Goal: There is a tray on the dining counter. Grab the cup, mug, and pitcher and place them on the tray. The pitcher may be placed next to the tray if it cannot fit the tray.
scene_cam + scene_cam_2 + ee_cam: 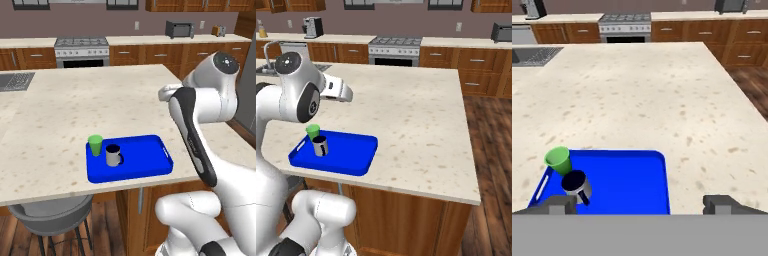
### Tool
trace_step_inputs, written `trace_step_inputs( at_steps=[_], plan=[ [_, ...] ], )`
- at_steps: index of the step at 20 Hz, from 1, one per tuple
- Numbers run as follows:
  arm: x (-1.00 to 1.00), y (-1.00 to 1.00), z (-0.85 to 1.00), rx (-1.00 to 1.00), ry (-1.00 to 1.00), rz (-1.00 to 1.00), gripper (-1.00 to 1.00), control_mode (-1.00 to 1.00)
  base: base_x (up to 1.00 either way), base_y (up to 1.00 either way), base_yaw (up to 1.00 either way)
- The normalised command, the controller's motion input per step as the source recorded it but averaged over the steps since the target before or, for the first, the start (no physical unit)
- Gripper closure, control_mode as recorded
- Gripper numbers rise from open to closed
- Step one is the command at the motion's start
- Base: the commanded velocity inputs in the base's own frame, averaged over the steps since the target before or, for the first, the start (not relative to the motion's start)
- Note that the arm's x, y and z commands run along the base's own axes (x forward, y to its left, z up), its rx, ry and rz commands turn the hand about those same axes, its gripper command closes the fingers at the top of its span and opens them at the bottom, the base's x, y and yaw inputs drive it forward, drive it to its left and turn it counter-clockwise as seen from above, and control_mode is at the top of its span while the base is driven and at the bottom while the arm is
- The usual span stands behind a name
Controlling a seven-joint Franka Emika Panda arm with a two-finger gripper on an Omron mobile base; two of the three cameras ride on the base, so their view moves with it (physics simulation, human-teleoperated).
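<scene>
Dark, blunt fingertips of the end effector (640, 204) rise at the bottom of the hand view, spread wide apart with nothing between them, poised above the near edge of the flat, glossy bright blue rectangular tray (629, 180) with rounded corners and a low rim. At the tray's upper-left corner in that frame the small bright green tapered handleless cup (558, 160) stands upright, and just beside it the small dark navy mug with a side handle (576, 186), both smooth and light-looking. With those two seated, my judgement is that the clear glass pitcher is what remains; no picture lets me say where it stands. Fetching it well likely means lifting straight off the tray, clear of the cup and mug, and gripping the conical glass low and squarely. Beyond stretches the matte beige speckled stone worktop (642, 95), broad and flat.
</scene>
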Motion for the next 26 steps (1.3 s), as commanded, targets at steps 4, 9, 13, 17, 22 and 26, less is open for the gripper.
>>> trace_step_inputs(
  at_steps=[4,9,13,17,22,26],
  plan=[
    [-0.56,-0.14,0.04,0.00,0.00,-0.03,-1.00,-1.00,0.00,0.00,0.00],
    [-0.51,-0.22,0.10,0.00,0.00,-0.02,-1.00,-1.00,0.00,0.00,0.00],
    [0.00,0.00,0.00,0.00,0.00,0.00,-1.00,1.00,-0.98,-0.64,-0.14],
    [0.00,0.00,0.00,0.00,0.00,0.00,-1.00,1.00,-1.00,-0.92,-0.30],
    [0.00,0.00,0.00,0.00,0.00,0.00,-1.00,1.00,-0.73,-1.00,-0.06],
    [0.00,0.00,0.00,0.00,0.00,0.00,-1.00,1.00,-0.48,-1.00,0.00]
  ],
)
